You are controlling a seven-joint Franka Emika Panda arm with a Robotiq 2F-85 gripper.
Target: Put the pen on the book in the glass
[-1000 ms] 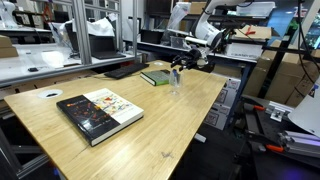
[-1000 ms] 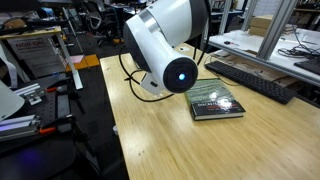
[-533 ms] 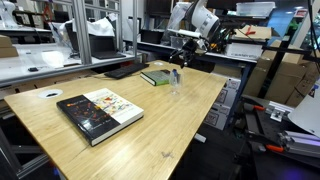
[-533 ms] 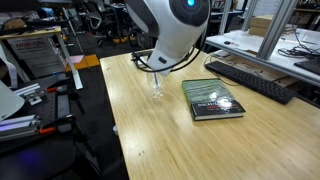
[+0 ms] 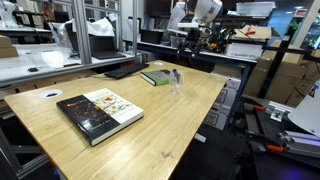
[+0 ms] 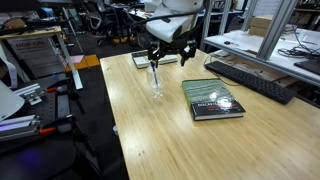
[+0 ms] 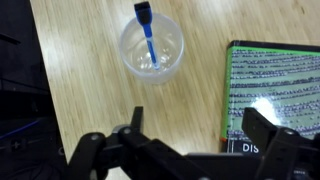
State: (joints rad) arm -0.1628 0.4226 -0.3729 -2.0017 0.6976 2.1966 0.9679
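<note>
pen [image 7: 148, 35]: in the glass [image 7: 151, 52], top sticks out
gripper [image 7: 195, 120]: jaws apart, holds nothing
risk: a low move could hit the pen and tip the glass

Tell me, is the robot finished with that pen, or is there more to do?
It looks essentially finished. Done: the pen stands inside the glass, next to the green book, not on it. In hand: nothing; the gripper hangs open and empty above the glass. Left: probably only backing away.
</note>
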